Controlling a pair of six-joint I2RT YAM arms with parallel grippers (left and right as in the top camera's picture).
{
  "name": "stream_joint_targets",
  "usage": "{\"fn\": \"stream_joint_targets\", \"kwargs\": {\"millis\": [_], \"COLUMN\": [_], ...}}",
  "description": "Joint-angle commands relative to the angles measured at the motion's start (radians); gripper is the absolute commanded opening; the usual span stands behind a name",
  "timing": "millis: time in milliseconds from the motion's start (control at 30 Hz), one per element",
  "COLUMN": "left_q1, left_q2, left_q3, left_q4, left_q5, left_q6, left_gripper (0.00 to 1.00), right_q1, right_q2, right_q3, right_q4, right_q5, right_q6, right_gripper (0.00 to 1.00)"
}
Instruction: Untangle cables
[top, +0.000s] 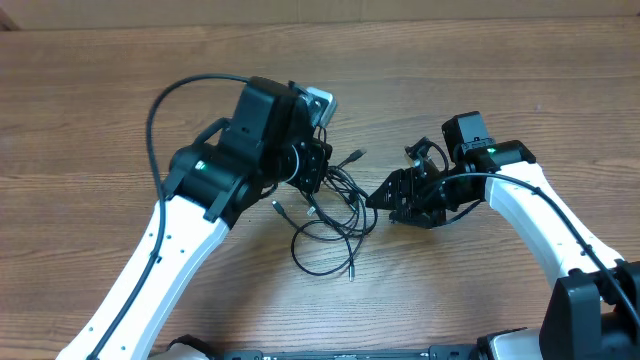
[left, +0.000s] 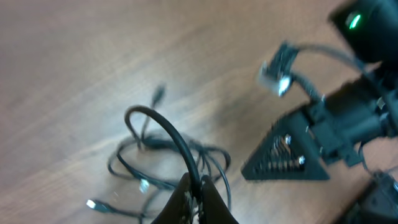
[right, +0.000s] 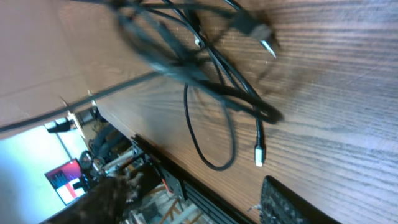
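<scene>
Several thin black cables (top: 335, 215) lie in a loose tangle at the middle of the overhead view, on the wooden desk (top: 90, 90), between the two arms. Loops overlap one another. One wider loop trails toward the lower centre of the frame, and a small plug (top: 357, 155) sticks out at the upper right of the heap.

The left tool (left: 199, 196) shows at the bottom centre of its wrist view. Its fingers are pressed together, pinching one strand of the cables. That strand arches up and to the left from between them in a tall curve, above the rest of the tangle.

The right tool (top: 385, 198) sits just right of the heap in the overhead view, its dark wedge-shaped fingers pointing left toward it. Whether it touches a cord I cannot tell. In the right wrist view its fingers appear toward the lower left and lower right, spread apart with no cord between them. The cables fill the upper half of that frame, and a silver-tipped plug (right: 259, 154) lies at centre right.
</scene>
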Motion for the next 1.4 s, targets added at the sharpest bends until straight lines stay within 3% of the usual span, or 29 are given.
{"fn": "stream_joint_targets", "kwargs": {"millis": [0, 167, 267, 433, 567, 600, 700, 867, 1067, 1133, 1233, 1267, 1367], "left_q1": [0.0, 0.0, 0.0, 0.0, -0.008, -0.021, -0.053, -0.101, -0.108, -0.108, -0.108, -0.108, -0.107], "left_q2": [-0.02, -0.019, -0.019, -0.019, -0.019, -0.019, -0.019, -0.019, -0.019, -0.019, -0.019, -0.019, -0.019], "left_q3": [0.006, -0.006, -0.041, -0.127, -0.164, -0.182, -0.213, -0.22, -0.22, -0.22, -0.22, -0.22, -0.22], "left_q4": [0.016, -0.003, -0.019, -0.012, -0.034, -0.033, -0.027, -0.005, -0.004, -0.003, -0.003, -0.003, -0.001], "left_q5": [-0.086, -0.079, -0.04, 0.285, 0.481, 0.53, 0.574, 0.576, 0.581, 0.58, 0.574, 0.567, 0.517], "left_q6": [0.025, 0.093, 0.095, 0.219, 0.378, 0.463, 0.575, 0.595, 0.594, 0.594, 0.594, 0.594, 0.593], "left_gripper": [0.04, 0.04, 0.04, 0.04, 0.04, 0.04, 0.04, 0.04, 0.04, 0.04, 0.04, 0.04, 0.04], "right_q1": [0.018, 0.019, 0.019, 0.042, 0.04, 0.034, 0.033, 0.074, 0.127, 0.129, 0.129, 0.129, 0.129], "right_q2": [-0.02, -0.02, -0.02, -0.02, -0.02, -0.02, -0.02, -0.02, -0.019, -0.019, -0.019, -0.019, -0.019], "right_q3": [0.018, 0.018, 0.018, 0.018, 0.018, 0.018, 0.018, 0.018, 0.018, 0.018, 0.018, 0.018, 0.018], "right_q4": [0.019, 0.194, 0.296, 0.325, 0.338, 0.357, 0.399, 0.403, 0.407, 0.406, 0.412, 0.421, 0.448], "right_q5": [0.01, 0.01, 0.01, 0.074, 0.002, -0.06, -0.15, -0.103, 0.056, 0.06, 0.059, 0.058, 0.047], "right_q6": [0.178, 0.228, 0.23, 0.352, 0.384, 0.384, 0.385, 0.51, 0.62, 0.62, 0.62, 0.62, 0.612], "right_gripper": [0.62, 0.58, 0.49, 0.48, 0.55, 0.56, 0.57, 0.69, 0.69, 0.57, 0.13, 0.04, 0.04]}}
